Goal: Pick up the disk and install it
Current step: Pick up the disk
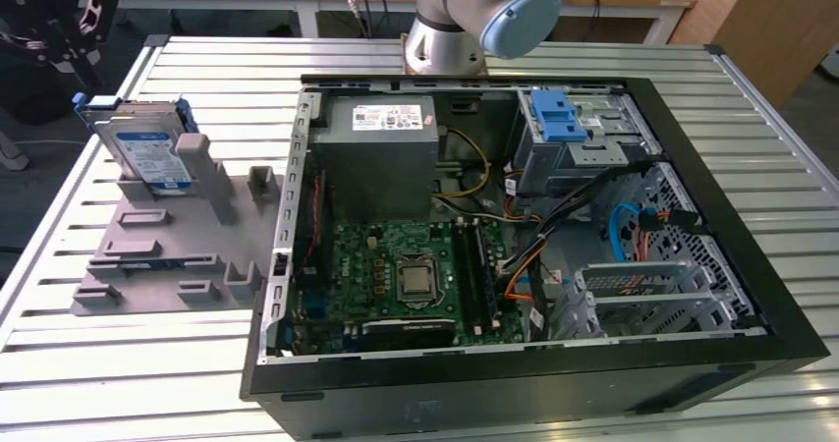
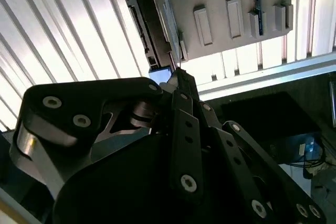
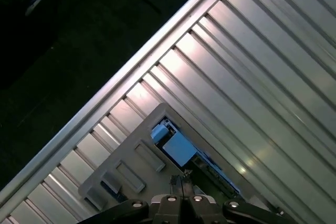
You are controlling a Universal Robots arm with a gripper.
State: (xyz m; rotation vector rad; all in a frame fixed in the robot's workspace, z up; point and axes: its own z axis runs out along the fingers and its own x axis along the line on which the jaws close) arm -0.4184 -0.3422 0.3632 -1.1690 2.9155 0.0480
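While the disk (image 1: 141,149) stands on edge in the grey holder (image 1: 157,265) near the far corner of the table (image 1: 132,373) at the exterior view's left, the pick-up is not yet made. The claw (image 3: 182,182) hangs over that end of the table. In both wrist views its fingertips (image 2: 184,90) are pressed together with nothing between them. The disk sits below and just ahead of the claw tips, apart from them. Its thin edge is turned towards the claw, and its blue carrier frame (image 3: 169,139) shows at one end. The open computer case (image 1: 525,246) occupies the table's middle, well apart from the disk.

Assessment of the step in hand, the approach to grasp:
- The fingers would need to part wider than the disk's thickness before any descent.
- They should line up with its two flat faces and come down centred on the top edge.
- Contact with the grey post (image 1: 195,162) beside the label face should be avoided.
- The lift is best kept straight along the slot, so that the disk clears the holder without binding or tipping.
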